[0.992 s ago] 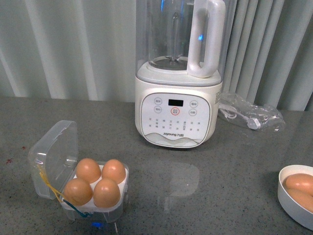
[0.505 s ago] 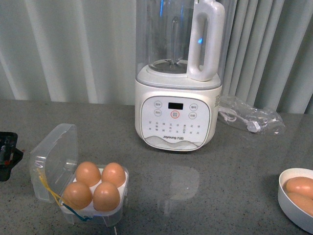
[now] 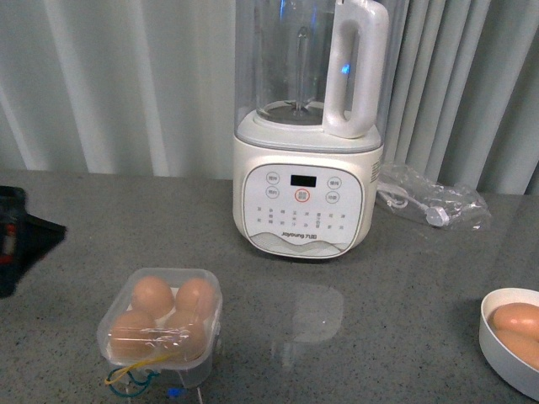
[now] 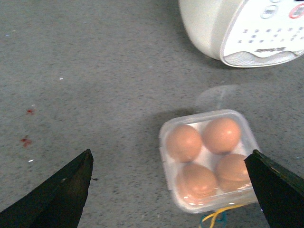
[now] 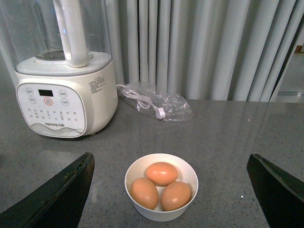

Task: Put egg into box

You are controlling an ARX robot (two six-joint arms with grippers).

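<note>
Closed box holds four eggs, bowl three; left gripper and right gripper gape wide, empty

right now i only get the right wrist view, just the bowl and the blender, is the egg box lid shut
observer: Yes. The front view shows the box with its clear lid down over the top.
operator: how many eggs in it
observer: Four eggs, packed two by two, as the left wrist view shows.
operator: and the left gripper
observer: The left gripper is open and empty. In the front view it sits off to the box's left, apart from it.
</note>
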